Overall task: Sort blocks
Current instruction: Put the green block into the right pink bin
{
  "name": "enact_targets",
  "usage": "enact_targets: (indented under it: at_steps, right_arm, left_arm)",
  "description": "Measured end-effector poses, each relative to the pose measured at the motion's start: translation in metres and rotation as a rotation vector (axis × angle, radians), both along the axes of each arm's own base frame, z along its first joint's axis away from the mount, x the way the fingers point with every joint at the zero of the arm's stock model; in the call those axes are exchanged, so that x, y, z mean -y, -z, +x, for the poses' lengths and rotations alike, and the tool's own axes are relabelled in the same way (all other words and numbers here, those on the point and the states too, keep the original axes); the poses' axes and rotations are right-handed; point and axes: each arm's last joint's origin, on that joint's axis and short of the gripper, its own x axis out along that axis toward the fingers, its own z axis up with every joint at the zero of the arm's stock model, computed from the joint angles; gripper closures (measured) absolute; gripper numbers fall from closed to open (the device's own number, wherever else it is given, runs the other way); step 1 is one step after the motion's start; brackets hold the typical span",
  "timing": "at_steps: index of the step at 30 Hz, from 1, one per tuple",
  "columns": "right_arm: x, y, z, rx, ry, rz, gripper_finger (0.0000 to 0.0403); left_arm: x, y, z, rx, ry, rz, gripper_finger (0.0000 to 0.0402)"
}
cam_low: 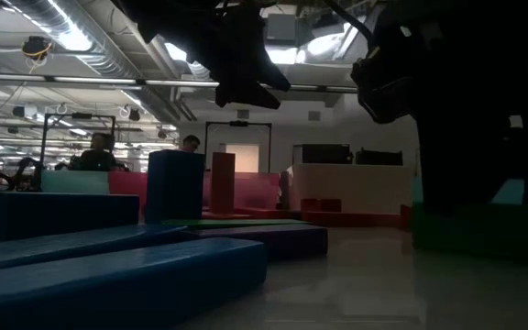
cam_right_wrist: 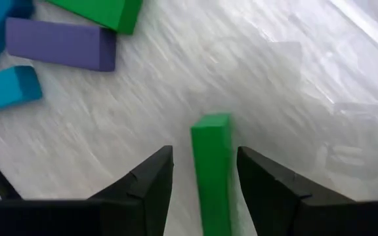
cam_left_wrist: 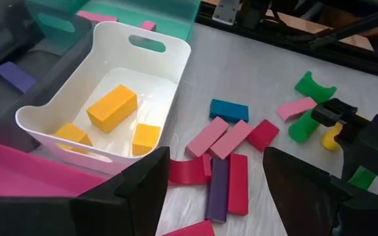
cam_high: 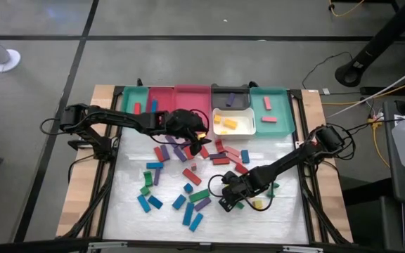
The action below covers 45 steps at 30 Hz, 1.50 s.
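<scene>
We found the left gripper (cam_high: pixel 201 131) hovering with its fingers spread and empty beside the white tray (cam_high: pixel 248 125), which held yellow blocks (cam_left_wrist: pixel 112 107). Most blocks (cam_high: pixel 183 176) lay scattered on the table (cam_high: pixel 287 214). Farther right, the right gripper (cam_right_wrist: pixel 202 180) straddled a green block (cam_right_wrist: pixel 212 170), whether clamped we could not tell.

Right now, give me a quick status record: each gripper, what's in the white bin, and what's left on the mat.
left gripper: open, empty, over the red and purple blocks beside the white bin
right gripper: fingers either side of a green block on the mat, not visibly clamped or lifted
white bin contents: three yellow blocks
loose blocks on mat: many, mixed colours
back trays: a few blocks already in them
</scene>
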Motion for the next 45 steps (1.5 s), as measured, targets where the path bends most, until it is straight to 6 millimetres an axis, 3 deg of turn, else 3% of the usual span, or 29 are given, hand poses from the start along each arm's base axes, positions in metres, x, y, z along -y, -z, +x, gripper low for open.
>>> enact_targets:
  at_steps: [14,17,21,23,31,40,45]
  right_arm:
    - [0.005,0.002,-0.004,-0.038,0.02,-0.075,0.0234]
    - [0.004,0.002,-0.004,-0.038,0.02,-0.075,0.0258]
    - [0.004,0.002,-0.004,-0.034,0.018,-0.075,0.0318]
    - [0.004,0.002,-0.004,-0.031,0.014,-0.074,0.0348]
    - [0.017,-0.004,0.009,0.043,0.005,-0.039,0.0348]
    - [0.066,-0.035,0.032,0.251,-0.022,-0.011,0.0344]
    - [0.103,-0.051,0.049,0.425,0.008,-0.043,0.0343]
  left_arm:
    - [0.0,0.0,0.0,0.001,0.0,0.0,0.017]
    - [0.0,-0.001,-0.001,0.002,0.001,0.0,0.017]
    - [0.001,-0.012,-0.009,0.016,-0.004,-0.005,0.017]
    - [0.002,-0.019,-0.016,0.005,-0.004,-0.006,0.017]
    - [0.007,-0.045,-0.064,-0.112,-0.034,-0.061,0.017]
    - [0.013,-0.059,-0.125,-0.31,-0.106,-0.138,0.017]
    - [0.015,-0.063,-0.146,-0.361,-0.139,-0.172,0.017]
